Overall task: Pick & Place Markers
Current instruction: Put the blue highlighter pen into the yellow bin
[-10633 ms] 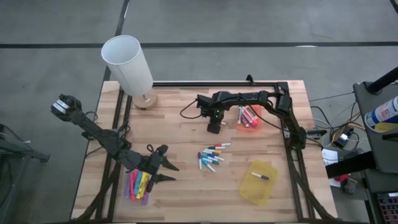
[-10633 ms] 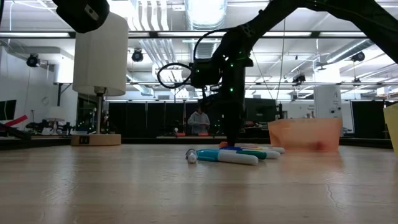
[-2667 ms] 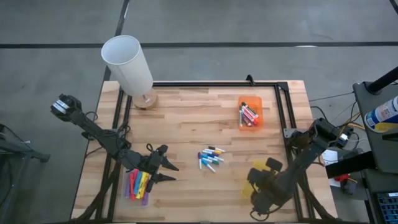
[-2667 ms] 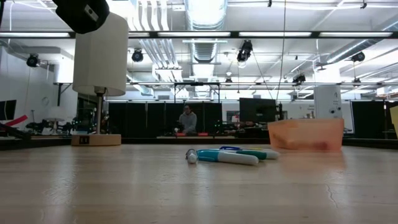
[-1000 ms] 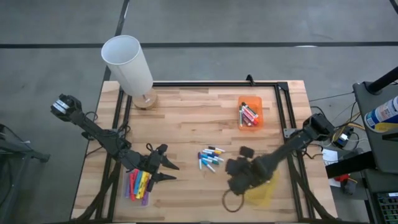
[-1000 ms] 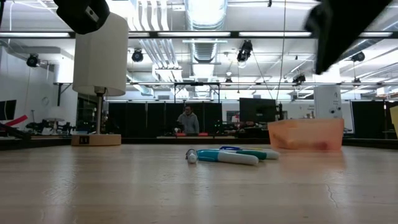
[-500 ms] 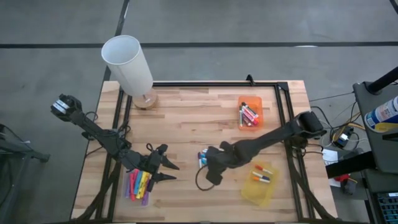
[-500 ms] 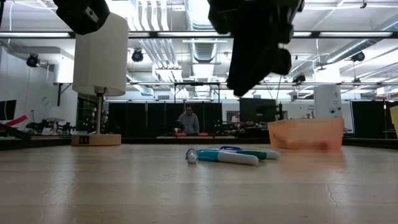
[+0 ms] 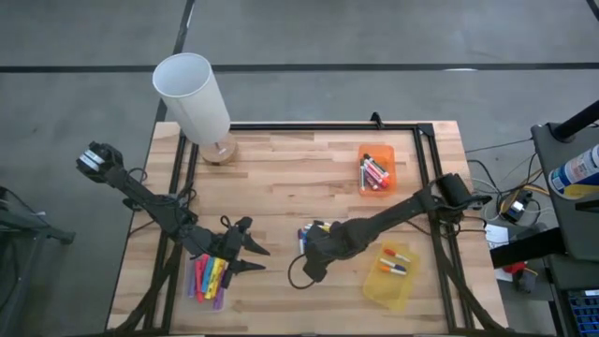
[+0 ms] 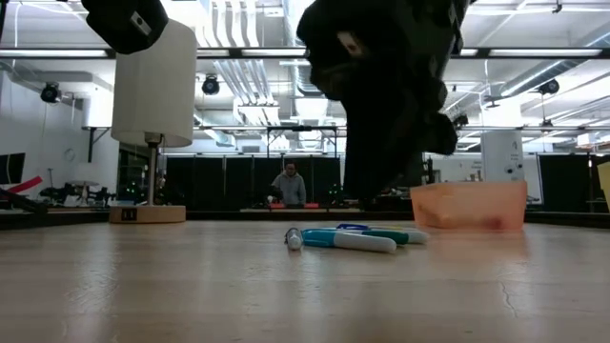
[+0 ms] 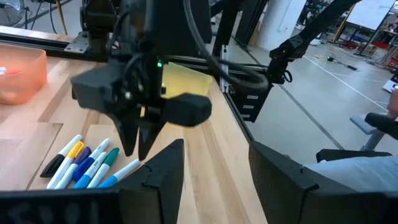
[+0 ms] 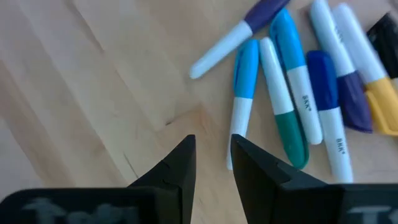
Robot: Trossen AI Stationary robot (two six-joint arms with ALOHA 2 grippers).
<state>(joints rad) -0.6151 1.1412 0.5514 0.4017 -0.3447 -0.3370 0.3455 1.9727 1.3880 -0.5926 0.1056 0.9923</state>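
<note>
My right gripper (image 9: 312, 265) has swung over from the yellow bin (image 9: 391, 274) to the loose markers (image 9: 314, 236) in the middle of the table (image 9: 271, 168).
Its fingers are a little apart and hold nothing, right above a light blue marker (image 12: 241, 93). More markers lie in the orange bin (image 9: 375, 172) and the yellow bin. My left gripper (image 9: 251, 258) waits open beside a bright bunch of markers (image 9: 210, 278).
</note>
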